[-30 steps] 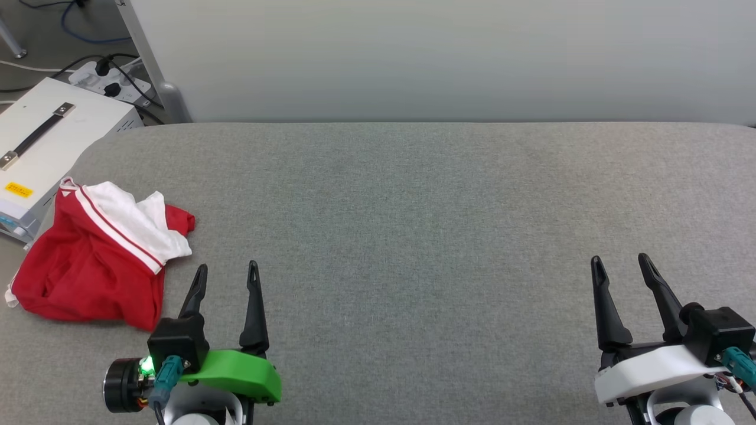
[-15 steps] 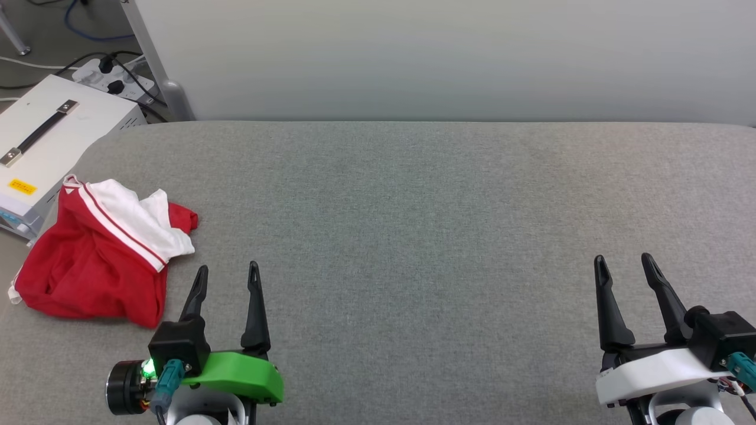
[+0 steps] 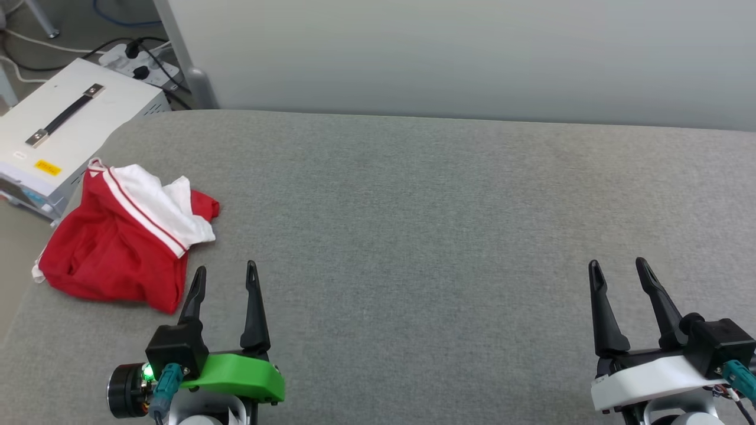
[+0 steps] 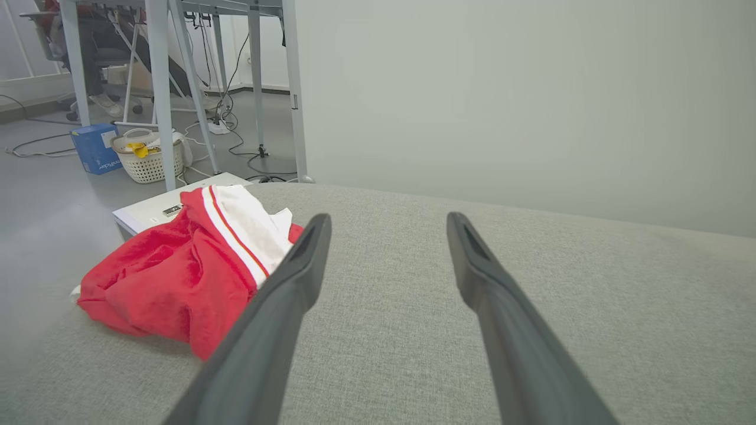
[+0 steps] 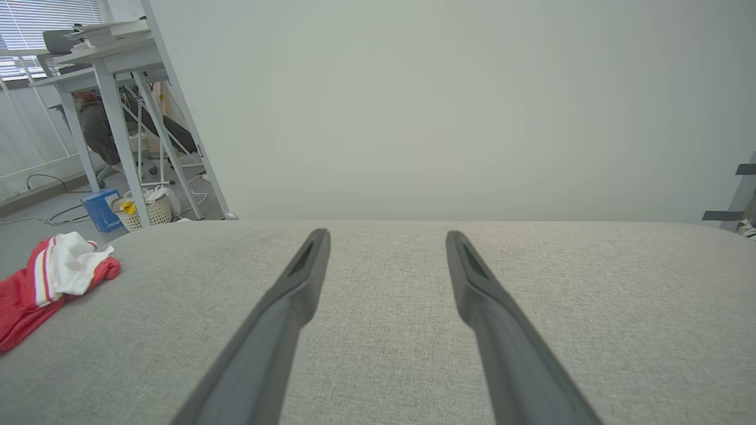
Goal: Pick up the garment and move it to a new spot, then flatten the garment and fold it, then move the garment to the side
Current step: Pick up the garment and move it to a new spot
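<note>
Red garment point(image 3: 127, 248): crumpled, white sleeve uppermost, at the left edge of the grey fabric surface point(image 3: 413, 224), beside the white box point(image 3: 65, 127) | left gripper point(image 3: 226, 267): fingers spread, holding nothing, just beside the garment | right gripper point(image 3: 617, 262): fingers spread, holding nothing, well apart at the far right

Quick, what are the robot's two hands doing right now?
Left gripper: open, empty, near the crumpled red-and-white jersey T-shirt.
Right gripper: open, holding nothing.
</note>
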